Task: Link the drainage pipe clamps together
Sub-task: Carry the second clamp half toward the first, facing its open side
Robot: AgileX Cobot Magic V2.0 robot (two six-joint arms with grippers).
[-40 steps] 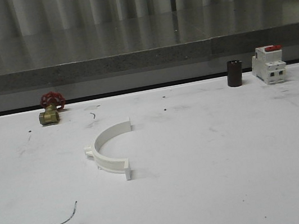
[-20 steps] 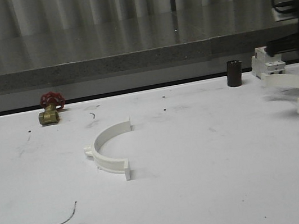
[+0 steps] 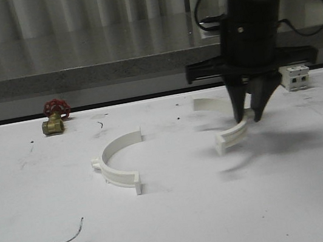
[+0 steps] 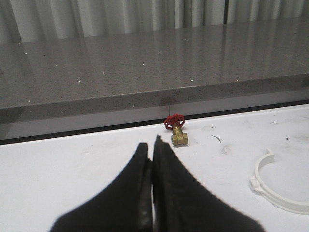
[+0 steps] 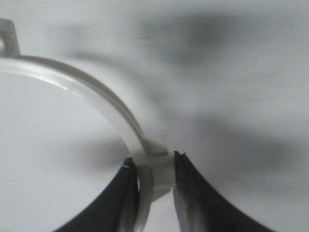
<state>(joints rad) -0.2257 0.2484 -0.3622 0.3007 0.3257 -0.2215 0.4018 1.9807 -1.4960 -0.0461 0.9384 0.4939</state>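
The right pincer (image 3: pixel 247 117) gripped one clamp half (image 3: pixel 228 121) by its lug above the table (image 3: pixel 183 216), at three o'clock from the resting half (image 3: pixel 118 163) (well apart). Joining remained undone; the left pincer (image 4: pixel 152 180) was closed, empty.

Looking smooth, white and faintly glossy plastic: curved half-ring clamp (image 5: pixel 91 101) pinched between matt black right gripper (image 5: pixel 155 191) jaws. Showing the same smooth white plastic: second half-ring clamp (image 3: pixel 119 162) lying well apart from those jaws. Appearing matt, scuffed and smudged: white tabletop (image 3: pixel 183 216). Gleaming dull brass with red-painted handwheel: small valve (image 4: pixel 177 131) beyond closed matt black left gripper (image 4: pixel 152 159). Appearing polished and speckled: grey stone ledge (image 4: pixel 145 63).
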